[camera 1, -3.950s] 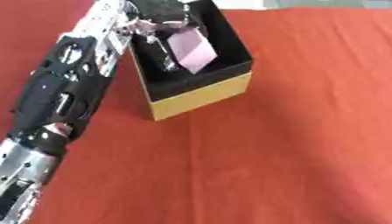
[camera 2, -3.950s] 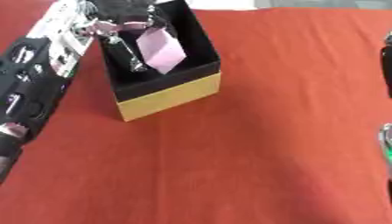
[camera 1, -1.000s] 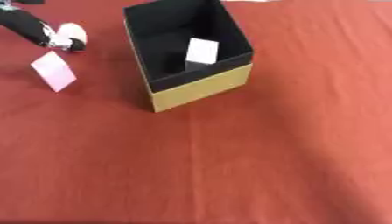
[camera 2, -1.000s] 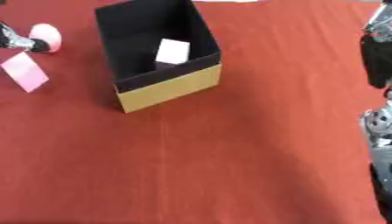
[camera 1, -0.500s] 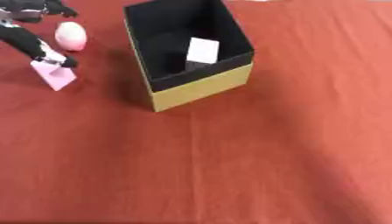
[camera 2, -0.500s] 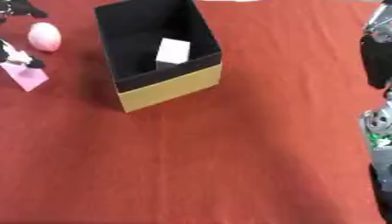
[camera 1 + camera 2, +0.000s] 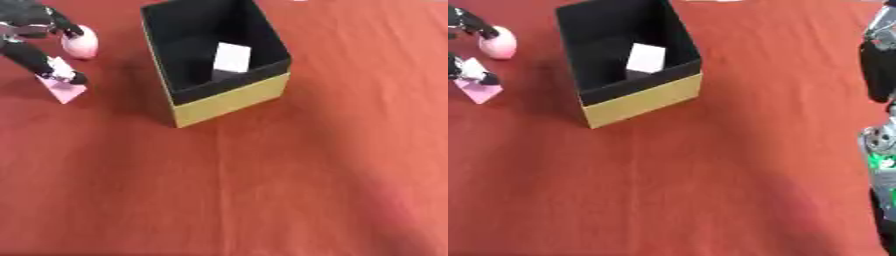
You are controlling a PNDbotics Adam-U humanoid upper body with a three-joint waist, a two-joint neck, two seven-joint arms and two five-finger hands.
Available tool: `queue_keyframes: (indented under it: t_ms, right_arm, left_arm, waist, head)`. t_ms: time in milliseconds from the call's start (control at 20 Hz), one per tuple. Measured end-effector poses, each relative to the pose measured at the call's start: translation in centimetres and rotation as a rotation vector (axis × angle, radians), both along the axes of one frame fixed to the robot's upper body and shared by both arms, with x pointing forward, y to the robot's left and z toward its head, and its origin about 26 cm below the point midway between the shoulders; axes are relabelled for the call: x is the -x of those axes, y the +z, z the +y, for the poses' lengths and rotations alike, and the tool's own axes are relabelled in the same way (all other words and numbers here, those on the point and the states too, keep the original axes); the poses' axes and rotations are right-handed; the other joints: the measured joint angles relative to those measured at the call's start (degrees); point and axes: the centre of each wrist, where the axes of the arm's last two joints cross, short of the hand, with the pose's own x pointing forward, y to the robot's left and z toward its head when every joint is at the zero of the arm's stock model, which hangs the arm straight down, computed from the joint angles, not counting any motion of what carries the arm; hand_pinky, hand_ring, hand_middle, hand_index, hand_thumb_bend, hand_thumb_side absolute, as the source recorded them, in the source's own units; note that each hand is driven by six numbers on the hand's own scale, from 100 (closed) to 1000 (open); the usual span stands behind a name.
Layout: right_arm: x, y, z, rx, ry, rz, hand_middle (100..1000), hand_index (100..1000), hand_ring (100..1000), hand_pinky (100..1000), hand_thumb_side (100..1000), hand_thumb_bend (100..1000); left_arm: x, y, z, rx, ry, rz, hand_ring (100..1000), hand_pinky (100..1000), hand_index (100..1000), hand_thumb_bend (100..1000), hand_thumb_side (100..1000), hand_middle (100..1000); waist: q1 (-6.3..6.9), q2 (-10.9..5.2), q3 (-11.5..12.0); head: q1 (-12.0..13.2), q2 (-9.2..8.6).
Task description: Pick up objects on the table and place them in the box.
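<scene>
Two things waiting beside my left hand (image 7: 35, 52).
I am reaching over the thin, light pink card (image 7: 61, 86), fingers open; the ball (image 7: 80, 44) is sitting just behind.

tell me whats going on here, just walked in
A humanoid robot is clearing a red table into a black box with a yellow outside. A white block already lies inside the box. The left hand is at the table's left side, its fingers coming down on a flat pink piece, with a pink egg-shaped object lying just behind it. Neither pink thing is lifted yet. The right arm shows only at the right edge, idle.
</scene>
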Motion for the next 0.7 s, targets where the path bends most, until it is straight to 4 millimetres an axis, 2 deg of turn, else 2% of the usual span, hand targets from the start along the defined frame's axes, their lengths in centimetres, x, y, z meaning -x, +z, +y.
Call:
queue_keyframes:
  t_ms: [250, 450, 700]
  right_arm:
    - [-0.01, -0.05, 0.05, -0.004, 0.000, -0.001, 762, 878, 744, 809, 690, 100]
    - [-0.01, -0.06, 0.06, -0.006, -0.003, -0.003, 761, 878, 744, 809, 691, 100]
    - [-0.01, -0.06, 0.06, -0.007, -0.004, -0.003, 760, 878, 745, 809, 691, 100]
  left_arm:
    - [-0.22, -0.44, -0.05, -0.006, -0.002, 0.005, 699, 613, 929, 546, 802, 662]
    - [-0.27, -0.57, -0.23, 0.000, -0.017, 0.003, 614, 532, 839, 548, 707, 577]
    - [-0.28, -0.59, -0.23, 0.004, -0.022, 0.003, 559, 461, 755, 534, 511, 521]
  waist:
    - [0.02, 0.10, -0.1]
    - [0.08, 0.13, -0.1]
    - [0.12, 0.17, -0.1]
  head:
    - [0.0, -0.02]
    - [0.0, -0.02]
    - [-0.1, -0.02]
